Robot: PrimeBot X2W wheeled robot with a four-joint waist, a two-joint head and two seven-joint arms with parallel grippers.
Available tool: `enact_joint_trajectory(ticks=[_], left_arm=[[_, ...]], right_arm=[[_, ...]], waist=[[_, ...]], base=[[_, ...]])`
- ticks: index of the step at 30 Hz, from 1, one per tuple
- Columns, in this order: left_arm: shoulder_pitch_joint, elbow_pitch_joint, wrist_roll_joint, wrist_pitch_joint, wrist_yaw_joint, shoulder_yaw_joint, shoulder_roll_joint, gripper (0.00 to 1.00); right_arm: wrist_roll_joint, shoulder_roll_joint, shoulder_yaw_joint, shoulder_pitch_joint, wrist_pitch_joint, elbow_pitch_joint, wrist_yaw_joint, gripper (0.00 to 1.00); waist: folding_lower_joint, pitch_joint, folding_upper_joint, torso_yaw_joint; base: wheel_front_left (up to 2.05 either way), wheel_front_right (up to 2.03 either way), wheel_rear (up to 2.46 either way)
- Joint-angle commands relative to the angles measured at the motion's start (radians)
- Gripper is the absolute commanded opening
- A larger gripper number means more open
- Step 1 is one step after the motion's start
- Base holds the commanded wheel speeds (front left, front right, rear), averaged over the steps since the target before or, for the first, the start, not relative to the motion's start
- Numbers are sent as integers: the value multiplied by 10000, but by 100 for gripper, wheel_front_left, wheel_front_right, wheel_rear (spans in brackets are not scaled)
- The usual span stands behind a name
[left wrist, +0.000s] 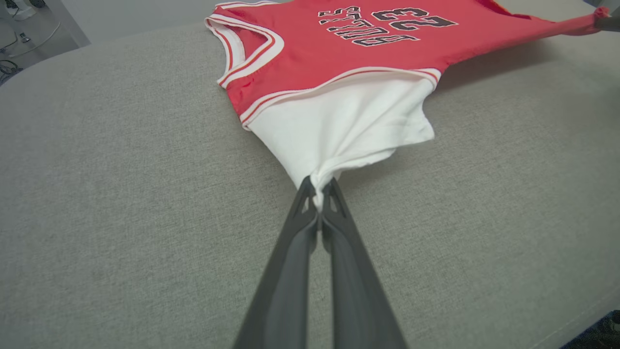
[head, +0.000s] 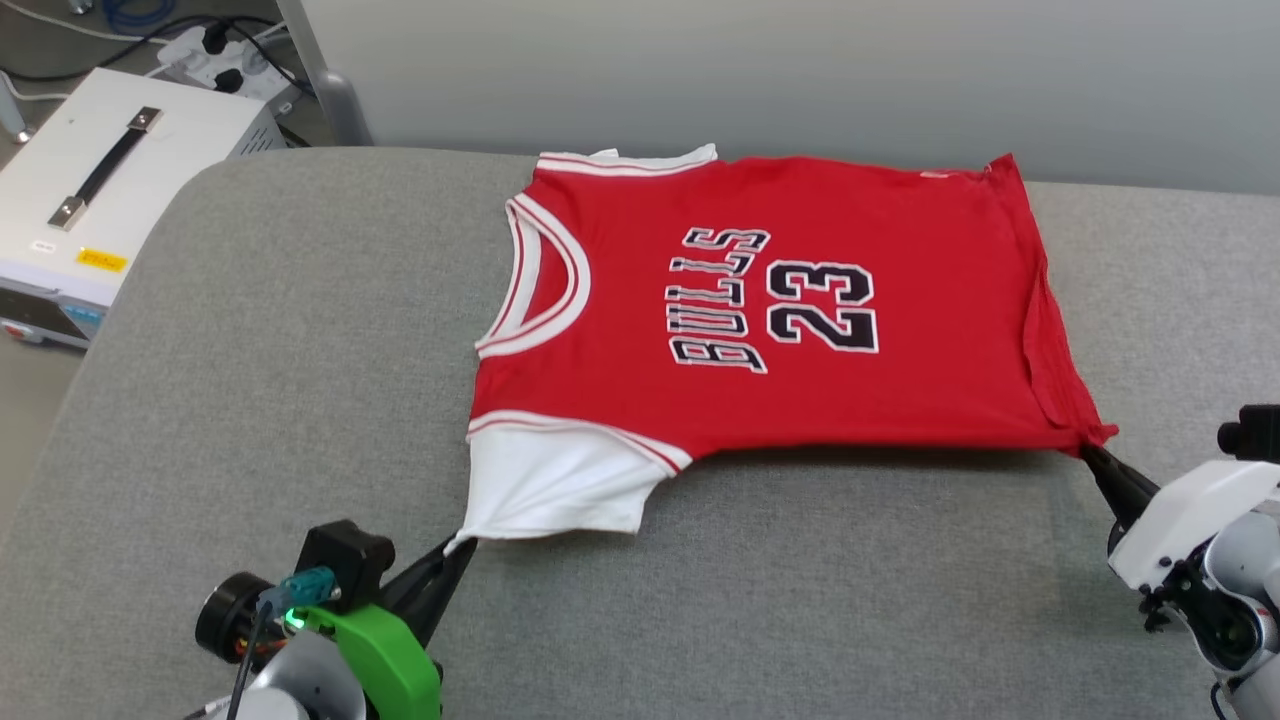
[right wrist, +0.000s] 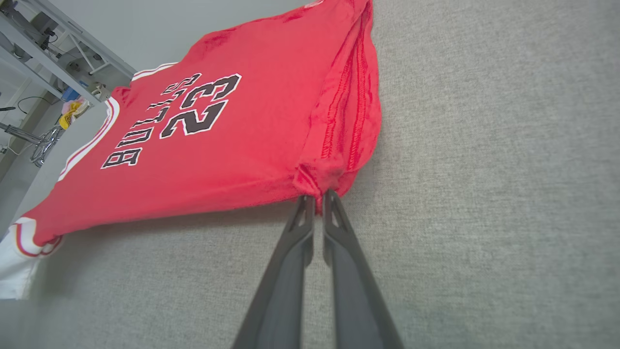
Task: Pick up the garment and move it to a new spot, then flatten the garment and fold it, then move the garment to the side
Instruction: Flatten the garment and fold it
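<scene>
The garment [head: 780, 300], a red T-shirt with white sleeves and black "BULLS 23" lettering, lies spread on the grey padded table [head: 250, 380], its near edge lifted a little. My left gripper [head: 462, 545] is shut on the corner of the near white sleeve [left wrist: 348, 126]; the cloth bunches between its fingertips [left wrist: 318, 191]. My right gripper [head: 1090, 452] is shut on the near hem corner of the garment [right wrist: 232, 121], red cloth pinched at its tips [right wrist: 317, 196]. The shirt is pulled taut between both grippers.
A white box with a black handle [head: 110, 180] stands off the table at the far left, with cables and a power strip [head: 215, 50] behind it. A grey wall [head: 800, 70] runs behind the table. Bare grey table lies left and near.
</scene>
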Motion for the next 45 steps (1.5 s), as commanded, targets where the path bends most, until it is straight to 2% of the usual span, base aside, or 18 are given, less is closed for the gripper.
enact_joint_trajectory(ticks=[1, 7, 15, 23, 34, 45], left_arm=[[365, -135, -171, 100, 58, -9, 215, 0], [1345, -682, -670, 555, 153, -53, 722, 0], [2257, -1298, -1231, 1252, 3, -302, 1304, 0], [2407, -1898, -1235, 1259, 228, -217, 1500, 0], [481, -2293, -769, 1278, 133, 263, 1339, 0], [-1934, -1323, -320, 1633, -334, 365, 869, 0]], right_arm=[[155, -119, -70, 361, 120, -154, -9, 0], [551, -312, -335, 1678, 817, -1123, -9, 0], [801, -616, -984, 3624, 2186, -2651, -9, 0], [299, -331, -2169, 4664, 3510, -4240, -9, 0], [-1087, 725, -3948, 4115, 5255, -6236, -9, 0], [-2221, 1436, -4589, 2519, 6461, -6449, -9, 0]], waist=[[1, -477, 0, -46], [1, -951, 0, -79], [1, -1231, 0, -87], [1, -967, 0, -180], [1, 220, 0, -246], [1, 1429, 0, -407]], base=[[0, 0, 0], [0, 0, 0], [0, 0, 0], [0, 0, 0], [0, 0, 0], [0, 0, 0]])
